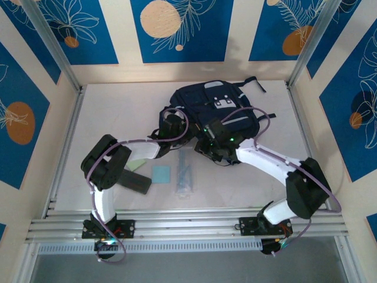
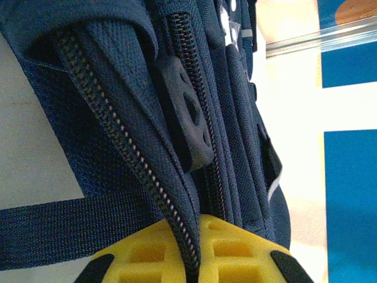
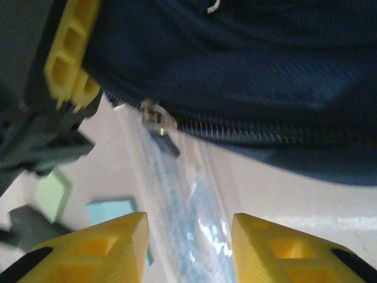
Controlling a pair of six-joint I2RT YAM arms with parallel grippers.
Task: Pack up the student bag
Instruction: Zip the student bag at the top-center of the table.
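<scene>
Though flat, student bag diagonal far-rightward.

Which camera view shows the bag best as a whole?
The top view: most of the bag shows, with part of its outline hidden by the arms. The left wrist view gives a close-up of its zippers; the right wrist view gives navy fabric and one zipper line.

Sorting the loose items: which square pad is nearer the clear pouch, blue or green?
The light blue pad, just left of the clear pouch; the green pad lies further left, by the dark block.
</scene>
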